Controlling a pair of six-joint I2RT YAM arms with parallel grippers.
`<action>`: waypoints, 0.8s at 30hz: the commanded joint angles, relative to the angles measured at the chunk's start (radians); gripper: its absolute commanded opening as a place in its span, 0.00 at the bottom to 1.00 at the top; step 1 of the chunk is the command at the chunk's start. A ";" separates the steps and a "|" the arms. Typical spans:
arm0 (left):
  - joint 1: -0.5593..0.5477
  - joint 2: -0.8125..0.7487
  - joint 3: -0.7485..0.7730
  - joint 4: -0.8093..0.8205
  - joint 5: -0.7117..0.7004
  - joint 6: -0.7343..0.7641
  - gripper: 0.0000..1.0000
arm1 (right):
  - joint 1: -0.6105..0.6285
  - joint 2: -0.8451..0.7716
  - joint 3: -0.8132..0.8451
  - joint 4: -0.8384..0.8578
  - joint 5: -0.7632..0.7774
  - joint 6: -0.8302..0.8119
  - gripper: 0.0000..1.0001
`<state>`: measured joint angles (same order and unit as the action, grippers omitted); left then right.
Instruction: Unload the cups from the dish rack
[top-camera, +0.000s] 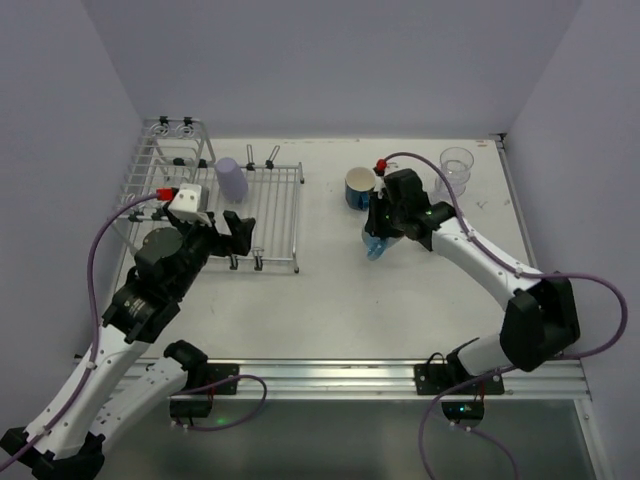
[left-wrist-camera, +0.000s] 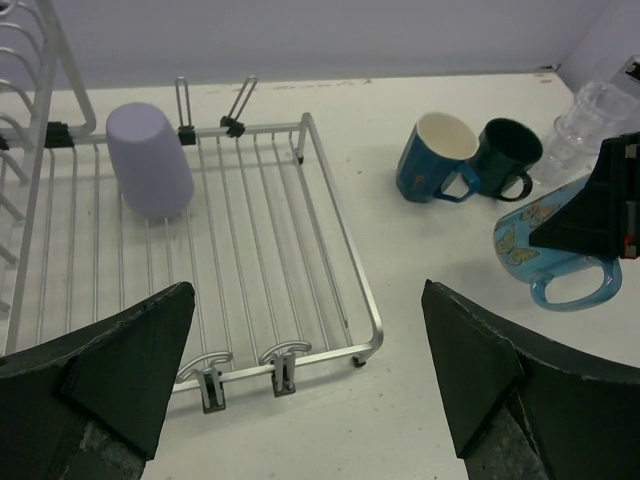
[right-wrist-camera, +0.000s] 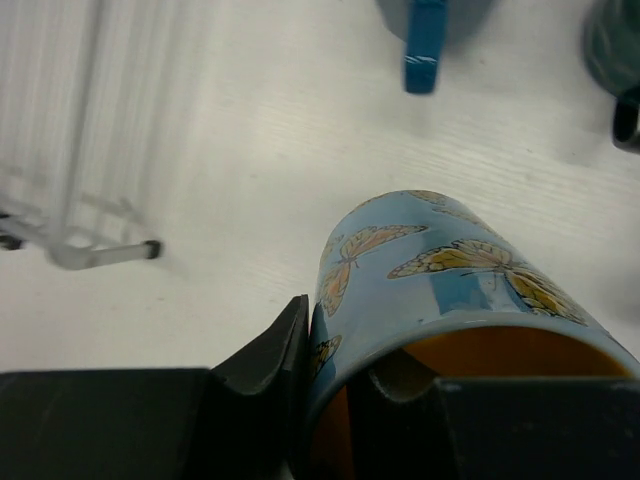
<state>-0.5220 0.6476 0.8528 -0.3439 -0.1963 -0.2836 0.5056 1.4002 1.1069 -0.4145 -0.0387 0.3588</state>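
Dish rack (top-camera: 298, 220) sits on the table's left; a lavender cup (top-camera: 231, 178) stands inverted at its far end. I read the left tool (top-camera: 243, 240) spread wide over the rack's near edge, empty. Right tool (top-camera: 380, 232) pinches the rim of the tilted butterfly mug (top-camera: 375, 247), near the blue mug (top-camera: 358, 187).

text: none was legible | blue mug (left-wrist-camera: 425, 172) right of dish rack (left-wrist-camera: 344, 232): small orange mark, unreadable

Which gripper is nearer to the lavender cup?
Left. The left gripper hangs over the dish rack, near the lavender cup; the right gripper holds a butterfly mug off the rack.
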 joint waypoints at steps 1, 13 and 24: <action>0.004 -0.005 -0.017 -0.046 -0.058 0.055 1.00 | -0.030 0.068 0.108 -0.033 0.144 -0.106 0.00; 0.004 0.066 -0.018 -0.056 -0.092 0.057 1.00 | -0.058 0.301 0.215 -0.073 0.234 -0.153 0.00; 0.004 0.234 0.124 -0.095 -0.130 0.011 1.00 | -0.059 0.330 0.189 -0.083 0.249 -0.167 0.09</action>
<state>-0.5220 0.8406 0.9043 -0.4343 -0.2871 -0.2535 0.4503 1.7531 1.2709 -0.5220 0.1619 0.2283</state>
